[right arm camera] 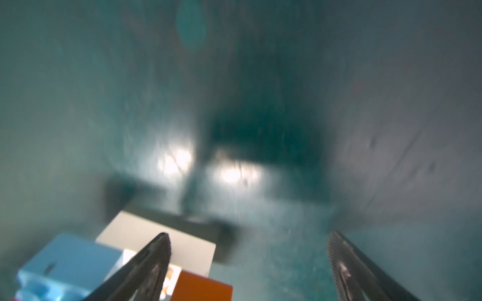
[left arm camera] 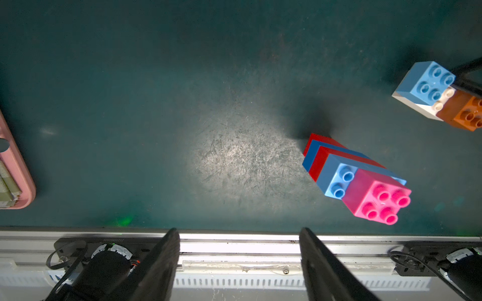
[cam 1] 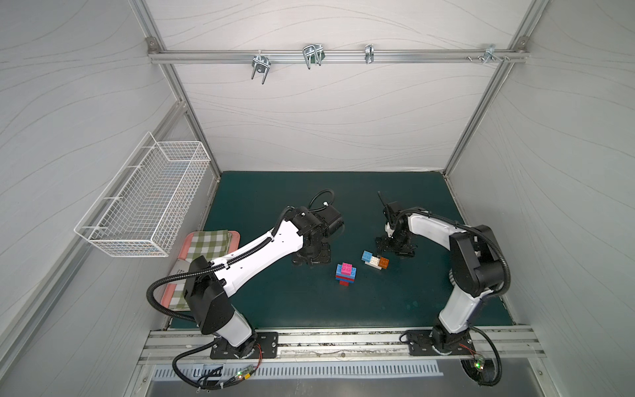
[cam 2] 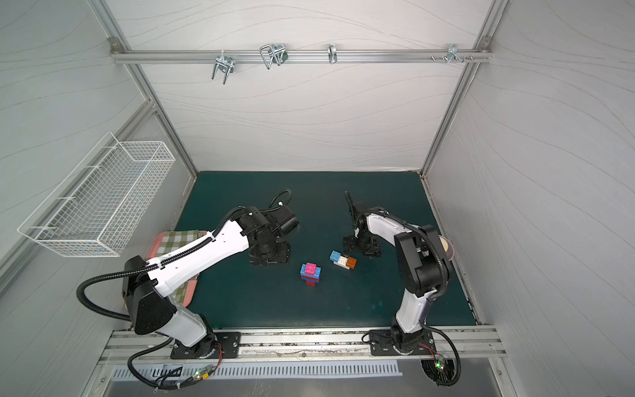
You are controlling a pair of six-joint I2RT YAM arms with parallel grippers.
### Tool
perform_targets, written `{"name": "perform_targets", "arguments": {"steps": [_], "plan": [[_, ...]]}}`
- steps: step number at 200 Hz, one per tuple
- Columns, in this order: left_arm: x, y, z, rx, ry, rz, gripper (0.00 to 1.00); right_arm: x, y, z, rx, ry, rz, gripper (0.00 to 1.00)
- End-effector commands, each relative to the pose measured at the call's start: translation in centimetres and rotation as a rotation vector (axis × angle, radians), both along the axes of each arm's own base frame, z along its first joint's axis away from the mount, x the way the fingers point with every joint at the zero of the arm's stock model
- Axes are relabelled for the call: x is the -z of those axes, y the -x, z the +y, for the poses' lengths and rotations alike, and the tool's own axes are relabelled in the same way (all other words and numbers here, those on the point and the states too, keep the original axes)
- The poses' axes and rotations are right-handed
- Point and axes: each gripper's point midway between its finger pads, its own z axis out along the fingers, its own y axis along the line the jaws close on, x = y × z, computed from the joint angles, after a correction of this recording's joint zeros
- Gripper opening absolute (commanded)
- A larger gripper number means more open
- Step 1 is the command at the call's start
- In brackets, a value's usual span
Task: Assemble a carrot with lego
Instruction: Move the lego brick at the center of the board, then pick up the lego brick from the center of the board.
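Mid dark-green mat (cam 1: 309,302), well clear of its edges, upright pink-blue-red lego brick stack (cam 1: 346,273), near it white plastic bar (cam 1: 373,262) carrying light-blue brick (cam 1: 367,255) and orange brick (cam 1: 384,262), left gripper (left arm camera: 238,232) parted, empty, right gripper (right arm camera: 249,234) wide, empty, beside bar

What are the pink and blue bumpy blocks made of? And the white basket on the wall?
The pink, blue and red studded brick stack looks like hard moulded plastic: smooth, slightly glossy faces, crisp edges. The white grid basket on the wall looks like thin metal wire, probably coated white; see-through mesh of fine rods.
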Motion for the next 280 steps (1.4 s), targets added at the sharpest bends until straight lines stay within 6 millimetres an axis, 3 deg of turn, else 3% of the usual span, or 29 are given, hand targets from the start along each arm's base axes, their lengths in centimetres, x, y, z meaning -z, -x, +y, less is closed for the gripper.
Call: {"name": "perform_targets", "arguments": {"steps": [1,35,85,126,171,223,280], "plan": [[-0.8,-0.2,0.0,-0.018,0.026,-0.024,0.73,-0.7,2.0,0.1,0.036,-0.041,0.04,0.94],[-0.8,-0.2,0.1,-0.018,0.025,-0.027,0.73,-1.1,3.7,0.5,0.055,-0.088,0.059,0.93],[-0.9,0.0,0.3,-0.017,0.024,-0.031,0.74,-4.4,3.1,0.0,-0.025,-0.091,-0.093,0.93],[-0.5,0.2,0.9,-0.033,0.037,-0.038,0.75,-7.0,3.1,2.6,-0.187,-0.2,-0.204,0.89],[0.2,-0.2,1.6,-0.06,0.12,-0.05,0.8,-5.2,4.2,5.0,-0.324,-0.211,-0.138,0.83],[0.8,-0.6,2.6,-0.113,0.242,-0.076,0.84,-3.1,4.5,5.6,-0.393,-0.166,-0.119,0.8],[1.4,-0.4,2.9,-0.134,0.266,-0.074,0.85,-1.6,4.5,6.1,-0.476,-0.1,-0.139,0.73]]}}
